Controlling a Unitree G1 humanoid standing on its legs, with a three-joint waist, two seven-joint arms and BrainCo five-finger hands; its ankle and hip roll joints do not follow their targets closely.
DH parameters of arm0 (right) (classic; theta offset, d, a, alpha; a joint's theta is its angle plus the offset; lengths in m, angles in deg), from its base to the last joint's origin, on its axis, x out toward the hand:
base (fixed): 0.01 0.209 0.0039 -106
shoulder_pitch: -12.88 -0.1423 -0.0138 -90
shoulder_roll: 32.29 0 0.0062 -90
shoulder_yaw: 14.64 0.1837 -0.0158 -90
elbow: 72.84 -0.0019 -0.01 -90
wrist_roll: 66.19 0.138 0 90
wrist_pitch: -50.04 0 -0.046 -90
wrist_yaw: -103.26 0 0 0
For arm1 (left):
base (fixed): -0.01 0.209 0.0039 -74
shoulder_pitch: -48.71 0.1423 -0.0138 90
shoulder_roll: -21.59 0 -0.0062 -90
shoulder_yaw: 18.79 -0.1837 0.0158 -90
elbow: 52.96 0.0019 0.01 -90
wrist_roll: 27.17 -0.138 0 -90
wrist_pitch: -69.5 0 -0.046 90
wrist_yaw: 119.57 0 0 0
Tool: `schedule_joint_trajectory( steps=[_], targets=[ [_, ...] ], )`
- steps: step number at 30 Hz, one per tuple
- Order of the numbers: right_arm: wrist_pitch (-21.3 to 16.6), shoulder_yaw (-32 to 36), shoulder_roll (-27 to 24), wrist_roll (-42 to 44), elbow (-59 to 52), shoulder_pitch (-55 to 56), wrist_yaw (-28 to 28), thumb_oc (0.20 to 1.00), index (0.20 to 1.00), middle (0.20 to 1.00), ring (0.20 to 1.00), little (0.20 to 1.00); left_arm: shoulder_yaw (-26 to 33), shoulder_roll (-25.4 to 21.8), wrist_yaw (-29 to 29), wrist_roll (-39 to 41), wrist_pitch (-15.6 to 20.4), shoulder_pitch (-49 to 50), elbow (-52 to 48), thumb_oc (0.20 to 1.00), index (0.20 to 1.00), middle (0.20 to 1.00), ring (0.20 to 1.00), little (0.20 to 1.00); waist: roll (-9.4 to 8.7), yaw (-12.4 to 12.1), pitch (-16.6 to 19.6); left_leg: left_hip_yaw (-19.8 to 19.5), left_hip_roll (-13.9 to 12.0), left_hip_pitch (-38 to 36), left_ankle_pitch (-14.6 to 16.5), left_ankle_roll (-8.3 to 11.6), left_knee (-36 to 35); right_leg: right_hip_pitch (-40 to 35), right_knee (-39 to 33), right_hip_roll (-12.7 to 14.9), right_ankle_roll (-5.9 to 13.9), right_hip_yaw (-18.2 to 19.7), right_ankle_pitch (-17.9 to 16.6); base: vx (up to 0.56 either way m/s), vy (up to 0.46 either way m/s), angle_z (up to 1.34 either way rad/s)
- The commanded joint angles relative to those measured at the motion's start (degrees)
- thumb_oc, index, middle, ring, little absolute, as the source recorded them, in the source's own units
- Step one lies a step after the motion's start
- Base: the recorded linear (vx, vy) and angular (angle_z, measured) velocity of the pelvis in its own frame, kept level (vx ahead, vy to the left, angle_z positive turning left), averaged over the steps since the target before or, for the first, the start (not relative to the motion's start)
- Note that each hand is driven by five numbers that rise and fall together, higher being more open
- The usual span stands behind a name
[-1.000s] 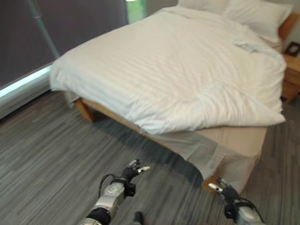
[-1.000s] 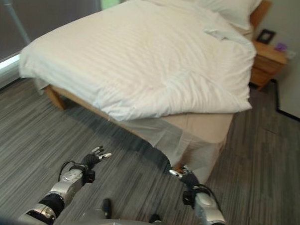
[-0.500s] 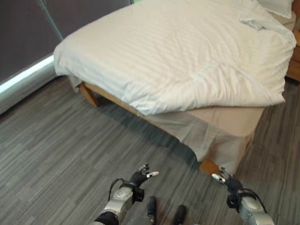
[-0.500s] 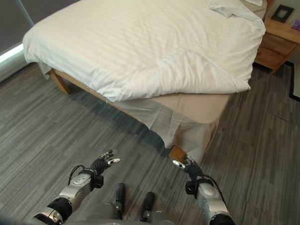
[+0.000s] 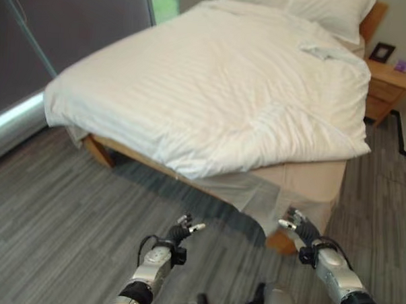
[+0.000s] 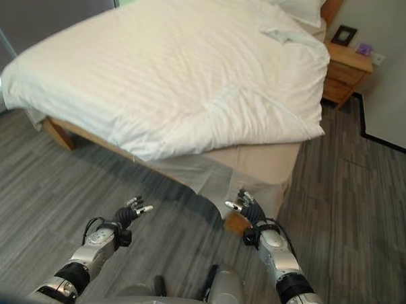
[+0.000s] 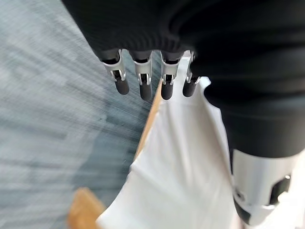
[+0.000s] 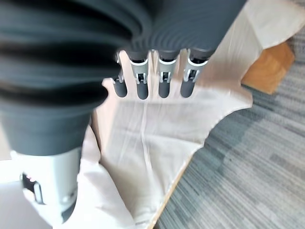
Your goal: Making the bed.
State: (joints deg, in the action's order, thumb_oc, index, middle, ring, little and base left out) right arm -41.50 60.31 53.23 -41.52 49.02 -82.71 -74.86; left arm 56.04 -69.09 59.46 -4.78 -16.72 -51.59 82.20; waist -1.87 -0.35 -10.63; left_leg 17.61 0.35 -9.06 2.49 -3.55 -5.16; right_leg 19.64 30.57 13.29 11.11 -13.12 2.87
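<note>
White duvet point(image 5: 212, 92) unmoved | right hand point(image 5: 299, 230) nearer bed corner, loose | left hand point(image 5: 181, 230) loose, empty

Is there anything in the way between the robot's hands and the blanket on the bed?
Nothing visible. Both the left hand and the right hand hang open, the right at the bed's near corner, the left over bare floor, short of the bed's foot where the white duvet hangs.

A wooden-framed bed point(image 5: 98, 149) carries a white striped duvet point(image 5: 212, 92), rumpled and pulled short at its near corner, baring the beige mattress point(image 5: 316, 184); pillows point(image 5: 334, 13) at the headboard.
</note>
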Motion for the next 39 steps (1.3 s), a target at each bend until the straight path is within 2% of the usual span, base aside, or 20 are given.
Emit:
schedule_joint_trajectory(
  steps=[1, 3, 5, 7, 10, 13, 17, 18, 19, 21, 22, 23, 24, 25, 29, 39],
  targets=[
    [-3.80, 3.51, -1.49, -1.68, -8.11, -2.13, -0.70, 1.000, 1.000, 1.000, 1.000, 1.000, -1.04, -1.33, -0.09, 0.64, 2.67, -3.94, -3.85, 1.000, 1.000, 1.000, 1.000, 1.000, -0.54, 0.29, -0.16, -3.94, -1.10, 1.68, -2.46, 3.13, 0.76, -13.22, -21.77, -3.42, -0.65, 2.88, -8.46, 0.25, -0.150, 0.49],
    [-4.53, 5.69, -4.30, -2.97, -11.19, -2.70, -1.70, 1.000, 1.000, 1.000, 1.000, 1.000, -2.02, -2.65, -0.33, -0.63, 3.26, -5.26, -6.73, 1.000, 1.000, 1.000, 1.000, 1.000, -1.34, 0.42, 1.16, -5.73, -1.18, 2.26, -1.78, 3.41, 1.24, -16.23, -27.30, -4.67, -0.62, 5.34, -7.55, 0.19, -0.148, 0.85],
    [-4.90, 6.62, -5.27, -3.57, -15.16, -3.31, -2.03, 1.000, 1.000, 1.000, 1.000, 1.000, -2.71, -2.61, -1.55, -0.70, 3.42, -5.22, -7.73, 1.000, 1.000, 1.000, 1.000, 1.000, -1.67, -0.02, 3.11, -5.84, -0.89, 1.59, -1.80, 3.75, 0.37, -19.02, -31.24, -5.20, -0.64, 4.47, -8.31, 0.20, -0.117, 0.69],
    [-6.30, 8.30, -7.70, -3.30, -19.82, -5.17, -2.44, 1.000, 1.000, 1.000, 1.000, 1.000, -2.43, -2.50, -1.89, 1.34, 3.99, -4.74, -10.49, 1.000, 1.000, 1.000, 1.000, 1.000, -1.13, 0.02, 4.53, -6.81, -1.09, 1.90, -2.32, 4.31, 0.16, -21.88, -35.16, -6.10, -1.08, 3.33, -8.54, 0.15, -0.073, 0.48],
    [-7.82, 10.20, -10.30, -2.46, -25.81, -6.75, -3.04, 1.000, 1.000, 1.000, 1.000, 1.000, -2.20, -2.17, -2.54, 3.64, 3.85, -3.98, -12.13, 1.000, 1.000, 1.000, 1.000, 1.000, -0.71, 0.46, 5.04, -7.74, -1.21, 2.69, -2.67, 4.65, 0.16, -22.25, -35.57, -6.48, -1.44, 2.82, -7.83, 0.07, -0.051, 0.02],
    [-8.95, 11.60, -15.68, -5.05, -33.00, -12.92, -3.03, 1.000, 1.000, 1.000, 1.000, 1.000, -3.64, -1.58, -3.71, 1.95, 3.47, -2.68, -12.80, 1.000, 1.000, 1.000, 1.000, 1.000, -0.43, 0.65, 5.57, -8.61, -1.44, 2.87, -2.48, 5.01, 0.16, -22.95, -35.57, -6.98, -2.16, 2.56, -6.80, 0.09, -0.034, 0.10],
    [-8.62, 12.31, -22.62, -9.80, -33.27, -18.75, -4.67, 1.000, 1.000, 1.000, 1.000, 1.000, -4.55, -1.15, -4.86, 2.26, 3.03, 0.46, -13.27, 1.000, 1.000, 1.000, 1.000, 1.000, -0.50, 0.20, 6.01, -9.13, -1.41, 2.86, -2.26, 5.11, 0.16, -23.53, -35.57, -7.28, -2.39, 2.13, -6.42, 0.05, -0.009, 0.04],
    [-8.64, 12.22, -22.69, -9.81, -33.20, -18.85, -4.70, 1.000, 1.000, 1.000, 1.000, 1.000, -4.52, -1.08, -4.86, 2.25, 3.02, 0.46, -13.29, 1.000, 1.000, 1.000, 1.000, 1.000, -0.42, 0.23, 6.02, -9.15, -1.42, 2.88, -2.25, 5.12, 0.16, -23.52, -35.57, -7.29, -2.39, 2.10, -6.42, 0.03, -0.012, 0.03],
    [-6.63, 10.69, -29.25, -12.29, -29.29, -23.29, -4.41, 1.000, 1.000, 1.000, 1.000, 1.000, -5.21, -1.03, -5.65, 3.26, 2.57, 1.62, -12.91, 1.000, 1.000, 1.000, 1.000, 1.000, -0.93, 0.00, 6.15, -9.46, -1.31, 3.00, -2.23, 5.22, 0.16, -23.61, -35.57, -7.41, -2.44, 2.07, -6.45, 0.02, -0.009, 0.05],
    [-3.56, 4.64, -39.23, -16.25, -19.35, -31.28, -3.50, 1.000, 1.000, 1.000, 1.000, 1.000, -6.27, -1.58, -6.24, 3.85, 2.24, 2.17, -12.48, 1.000, 1.000, 1.000, 1.000, 1.000, -1.62, -0.32, 6.04, -9.48, -1.32, 3.08, -2.17, 5.48, 0.16, -23.63, -35.57, -7.59, -2.50, 2.14, -6.60, 0.00, 0.000, 0.00],
    [-2.31, 1.36, -42.54, -17.59, -14.56, -35.33, -2.95, 1.000, 1.000, 1.000, 1.000, 1.000, -7.14, -2.07, -6.47, 4.47, 2.10, 2.36, -12.55, 1.000, 1.000, 1.000, 1.000, 1.000, -2.12, -0.52, 6.01, -9.48, -1.27, 3.41, -2.40, 5.56, 0.16, -23.24, -35.57, -7.65, -2.56, 2.17, -6.88, -0.02, -0.003, 0.04],
    [-2.53, 0.17, -42.56, -17.45, -13.89, -36.63, -2.99, 1.000, 1.000, 1.000, 1.000, 1.000, -6.82, -1.83, -6.47, 4.49, 2.10, 2.35, -12.54, 1.000, 1.000, 1.000, 1.000, 1.000, -1.86, -0.28, 5.99, -9.42, -1.28, 3.44, -2.39, 5.56, 0.16, -23.18, -35.57, -7.66, -2.56, 2.23, -6.90, -0.02, -0.001, 0.06],
    [-1.62, -6.40, -46.02, -19.82, -7.25, -43.35, -2.18, 1.000, 1.000, 1.000, 1.000, 1.000, -7.31, -2.22, -6.58, 4.64, 2.00, 2.41, -12.43, 1.000, 1.000, 1.000, 1.000, 1.000, -2.08, -0.35, 5.78, -9.45, -1.28, 3.49, -2.51, 5.68, 0.16, -23.12, -35.57, -7.75, -2.59, 2.23, -7.06, -0.02, -0.003, 0.05],
    [-0.06, -19.47, -48.57, -25.60, 4.94, -56.61, -1.71, 1.000, 1.000, 1.000, 1.000, 1.000, -8.71, -2.88, -7.05, 5.63, 1.69, 2.39, -12.89, 1.000, 1.000, 1.000, 1.000, 1.000, -2.48, -0.49, 5.27, -9.60, -1.27, 3.96, -2.82, 5.94, 0.16, -22.62, -35.57, -7.88, -2.63, 2.43, -7.54, -0.03, -0.007, -0.06],
    [1.93, -31.97, -47.77, -36.79, 21.64, -68.67, -1.60, 1.000, 1.000, 1.000, 1.000, 1.000, -9.88, -3.73, -7.57, 5.39, 1.10, 2.50, -13.84, 1.000, 1.000, 1.000, 1.000, 1.000, -2.56, -0.89, 4.15, -9.85, -1.46, 5.42, -3.20, 6.27, 0.16, -21.16, -35.57, -7.92, -2.58, 2.55, -8.10, -0.05, -0.009, -0.01],
    [2.35, -32.93, -46.08, -41.68, 35.32, -72.18, -6.19, 1.000, 1.000, 1.000, 1.000, 1.000, -12.66, -3.60, -7.69, 4.64, 1.34, 1.00, -15.71, 1.000, 1.000, 1.000, 1.000, 1.000, -0.35, -1.27, 1.17, -10.55, -1.46, 10.39, -4.93, 6.81, 0.16, -16.23, -35.57, -7.59, -2.34, 3.00, -9.09, -0.06, -0.023, 0.02]
  ],
)
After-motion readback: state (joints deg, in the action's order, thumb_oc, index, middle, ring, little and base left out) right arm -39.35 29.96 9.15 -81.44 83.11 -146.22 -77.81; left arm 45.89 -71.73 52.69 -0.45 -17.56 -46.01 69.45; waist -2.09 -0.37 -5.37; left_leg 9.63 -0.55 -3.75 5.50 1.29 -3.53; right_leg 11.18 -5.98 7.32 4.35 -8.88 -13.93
